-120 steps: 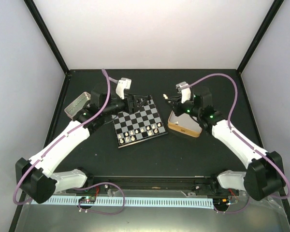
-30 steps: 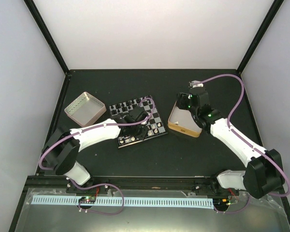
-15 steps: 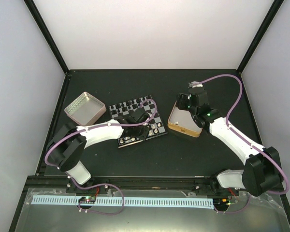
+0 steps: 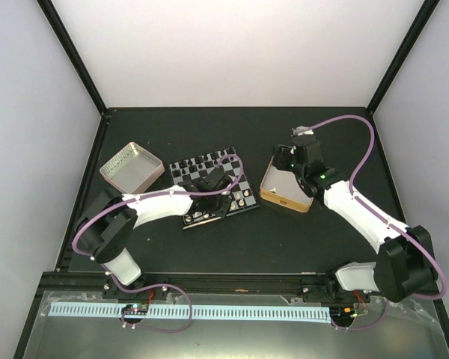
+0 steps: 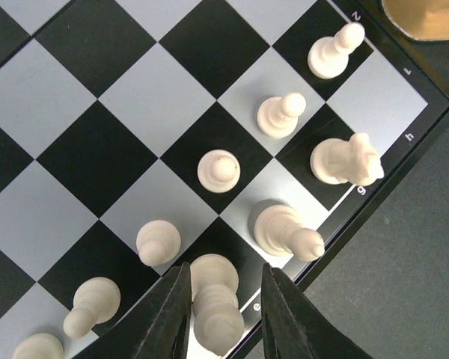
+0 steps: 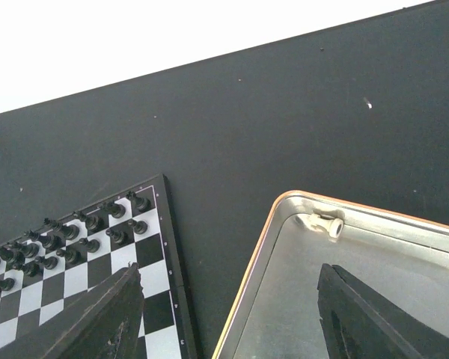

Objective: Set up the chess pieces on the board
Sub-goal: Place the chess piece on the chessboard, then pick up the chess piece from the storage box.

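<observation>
The board fills the left wrist view, with several white chess pieces standing in its two near rows. My left gripper is open around a tall white piece that stands on an edge square; the left finger is close against it and the right finger stands apart. In the top view this gripper is low over the board's near edge. My right gripper hangs open and empty over the gold-rimmed tin, where one white piece lies in a corner. Black pieces line the far rows.
A pale silver-pink tin sits left of the board. The gold-rimmed tin lies just right of the board, under my right wrist. Dark posts and walls bound the black table on the sides and the back.
My left gripper's jaws have parted from the tall white piece, which now stands on its square. The right arm has stayed where it was.
</observation>
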Robot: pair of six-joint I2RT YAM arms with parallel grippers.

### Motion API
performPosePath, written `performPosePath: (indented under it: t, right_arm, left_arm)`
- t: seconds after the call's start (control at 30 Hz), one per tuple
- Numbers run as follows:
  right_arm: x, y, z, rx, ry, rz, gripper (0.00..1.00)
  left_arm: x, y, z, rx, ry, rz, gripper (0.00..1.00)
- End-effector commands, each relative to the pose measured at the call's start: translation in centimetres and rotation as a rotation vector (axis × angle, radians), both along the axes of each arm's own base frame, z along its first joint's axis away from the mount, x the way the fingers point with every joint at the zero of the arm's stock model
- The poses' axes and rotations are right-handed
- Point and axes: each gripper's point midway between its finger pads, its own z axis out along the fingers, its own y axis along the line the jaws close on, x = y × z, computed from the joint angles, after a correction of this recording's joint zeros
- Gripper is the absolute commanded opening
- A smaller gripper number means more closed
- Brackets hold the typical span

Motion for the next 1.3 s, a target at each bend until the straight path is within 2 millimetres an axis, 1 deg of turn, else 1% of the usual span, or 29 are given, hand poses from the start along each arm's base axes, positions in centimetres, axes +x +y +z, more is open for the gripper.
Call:
performPosePath:
  t: [0.0,0.1,0.3,0.43,0.53,0.7,0.73,0.77,0.8,0.87,0.9,1.0,1.17,1.27]
  right_arm:
    - [0.2,-0.2,0.1,0.016,0.001,-0.015,0.65]
    - [0.2,-0.3,0.2,0.021,0.0,-0.017,0.65]
    - [0.3,-0.3,0.3,0.039,0.007,-0.015,0.65]
    - [0.6,-0.6,-0.9,0.074,0.064,-0.018,0.63]
    - [0.9,-1.1,-2.8,0.109,0.145,-0.028,0.61]
    - [1.4,-1.8,-6.8,0.143,0.311,-0.044,0.53]
    - [1.6,-2.0,-7.5,0.126,0.342,-0.056,0.52]
    - [1.8,-2.1,-8.8,0.102,0.384,-0.064,0.51]
    - [1.9,-2.3,-9.6,0.082,0.413,-0.073,0.49]
    - [2.6,-2.9,-10.8,0.037,0.447,-0.112,0.47]
    - [3.1,-3.2,-11.1,0.019,0.452,-0.129,0.47]
    - [4.4,-3.9,-12.4,-0.009,0.471,-0.18,0.46]
    - [5.9,-4.3,-14.7,-0.013,0.501,-0.258,0.37]
    - [6.6,-4.8,-15.4,-0.012,0.49,-0.31,0.32]
  left_arm:
    - [-0.1,-0.2,1.1,-0.026,-0.021,0.001,0.29]
    - [-0.1,-0.2,1.8,-0.035,-0.03,0.002,0.29]
    - [0.2,0.1,4.2,-0.064,-0.073,0.024,0.31]
    - [0.5,0.3,6.1,-0.091,-0.112,0.045,0.31]
    - [1.1,0.8,8.1,-0.119,-0.149,0.075,0.32]
    - [2.3,2.5,12.7,-0.214,-0.233,0.146,0.33]
    - [2.6,2.9,13.5,-0.233,-0.249,0.163,0.34]
    - [2.8,3.2,14.0,-0.248,-0.258,0.176,0.34]
    - [2.9,3.8,15.3,-0.277,-0.281,0.19,0.35]
    - [3.1,4.5,16.7,-0.317,-0.307,0.211,0.36]
    - [3.2,4.8,17.1,-0.334,-0.316,0.218,0.36]
    - [3.3,5.7,18.0,-0.379,-0.332,0.238,0.37]
    - [3.2,6.8,17.8,-0.424,-0.318,0.265,0.38]
    - [3.1,7.1,17.4,-0.429,-0.305,0.27,0.37]
